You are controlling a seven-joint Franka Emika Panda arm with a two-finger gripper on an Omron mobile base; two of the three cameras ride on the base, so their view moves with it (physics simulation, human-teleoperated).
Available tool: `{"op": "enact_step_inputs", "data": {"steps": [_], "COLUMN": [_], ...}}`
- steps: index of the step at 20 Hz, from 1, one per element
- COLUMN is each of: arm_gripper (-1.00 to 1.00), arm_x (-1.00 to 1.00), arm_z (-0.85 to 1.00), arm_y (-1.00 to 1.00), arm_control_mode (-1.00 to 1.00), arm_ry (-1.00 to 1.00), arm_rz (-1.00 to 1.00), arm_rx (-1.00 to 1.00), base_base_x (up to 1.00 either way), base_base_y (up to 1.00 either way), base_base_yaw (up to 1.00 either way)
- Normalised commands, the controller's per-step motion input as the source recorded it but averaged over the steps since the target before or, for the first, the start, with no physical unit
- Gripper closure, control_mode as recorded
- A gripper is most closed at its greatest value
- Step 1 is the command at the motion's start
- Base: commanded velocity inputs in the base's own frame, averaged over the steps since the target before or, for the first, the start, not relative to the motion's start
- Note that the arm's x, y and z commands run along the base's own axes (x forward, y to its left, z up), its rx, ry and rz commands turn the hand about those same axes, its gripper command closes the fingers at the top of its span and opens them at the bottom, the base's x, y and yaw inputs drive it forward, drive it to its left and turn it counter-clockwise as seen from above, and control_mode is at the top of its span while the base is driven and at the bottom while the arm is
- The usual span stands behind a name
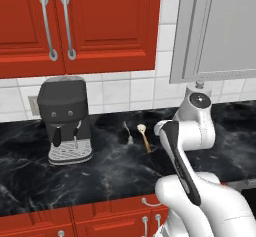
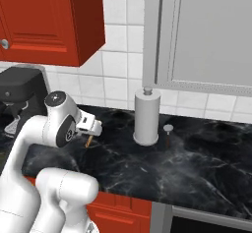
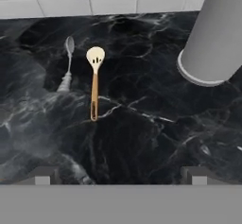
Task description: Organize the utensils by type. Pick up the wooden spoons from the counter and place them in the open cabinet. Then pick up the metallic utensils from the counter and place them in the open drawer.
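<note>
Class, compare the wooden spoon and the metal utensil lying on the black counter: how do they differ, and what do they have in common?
The wooden spoon is tan with a pale, slotted bowl; the metal utensil is silver-grey all over. In the hand view the wooden spoon looks longer and lies nearer the grey cylinder, with the metal utensil on its far side. Both are slim, lie flat on the counter side by side without touching, and point their bowls toward the tiled wall.

A slim tan wooden spoon (image 3: 94,83) lies flat beside a small silver-grey metal utensil (image 3: 67,65) on the glossy black stone table (image 3: 142,124).
</note>
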Motion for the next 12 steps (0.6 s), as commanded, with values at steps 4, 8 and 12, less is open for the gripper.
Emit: {"op": "enact_step_inputs", "data": {"steps": [4, 8, 12], "arm_gripper": [-1.00, -1.00, -1.00], "arm_x": [0.76, 0.81, 0.69], "arm_z": [-0.39, -0.41, -0.46], "arm_y": [0.53, 0.37, 0.16], "arm_control_mode": [-1.00, -1.00, -1.00], "arm_ry": [0.01, 0.12, 0.24], "arm_rz": [0.00, 0.00, 0.00], "arm_rx": [-0.07, -0.02, 0.00], "base_base_x": [0.00, 0.00, 0.00], "base_base_y": [0.00, 0.00, 0.00], "base_base_yaw": [0.00, 0.00, 0.00]}}
